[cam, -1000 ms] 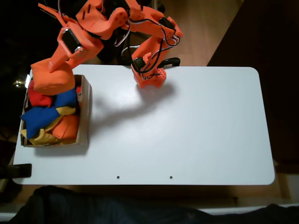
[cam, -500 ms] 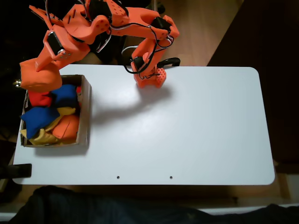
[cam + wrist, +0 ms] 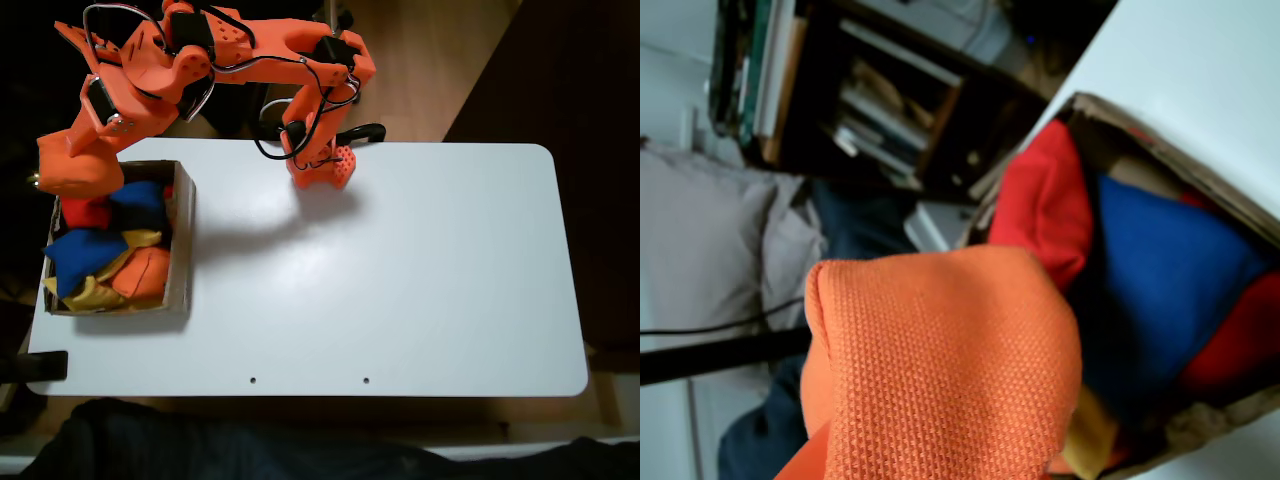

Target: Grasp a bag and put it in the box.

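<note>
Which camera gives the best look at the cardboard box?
The fixed view: most of the box shows from above, with its walls and the bags inside. The wrist view catches one corner of it behind the held orange bag.

My bench (image 3: 430, 270) is white, glossy, with rounded corners; two small dark holes (image 3: 252, 380) sit near its front edge in the fixed view. Behind it I note a light wooden floor (image 3: 440, 60), and darkness to the right and left. A dark fabric mass (image 3: 250, 440) lies along the bottom edge. In the wrist view I see a dark shelf unit (image 3: 880, 100) holding stacked items, and a grey cushion (image 3: 710, 240) beside it.
</note>
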`<state>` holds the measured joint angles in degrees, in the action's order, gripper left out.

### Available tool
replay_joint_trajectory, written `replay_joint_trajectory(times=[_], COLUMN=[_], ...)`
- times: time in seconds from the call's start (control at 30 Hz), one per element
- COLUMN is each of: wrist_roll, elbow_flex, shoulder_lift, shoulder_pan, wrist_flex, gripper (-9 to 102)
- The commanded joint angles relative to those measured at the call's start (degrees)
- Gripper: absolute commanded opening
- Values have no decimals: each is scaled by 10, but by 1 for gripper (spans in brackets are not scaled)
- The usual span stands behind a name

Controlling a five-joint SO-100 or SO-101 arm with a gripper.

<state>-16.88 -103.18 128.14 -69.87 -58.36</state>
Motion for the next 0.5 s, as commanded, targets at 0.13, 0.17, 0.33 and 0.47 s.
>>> replay_joint_trajectory(times=[0.13,0.17,0.33,0.47], wrist_roll=[-4,-5,-11,-18], elbow_flex=[-6,-9,-25,-34], shoulder_lift=[11,11,13,13], shoulder_pan=[-3,-3,-2,-2], wrist_flex=[34,35,40,47], gripper=[3,3,3,6])
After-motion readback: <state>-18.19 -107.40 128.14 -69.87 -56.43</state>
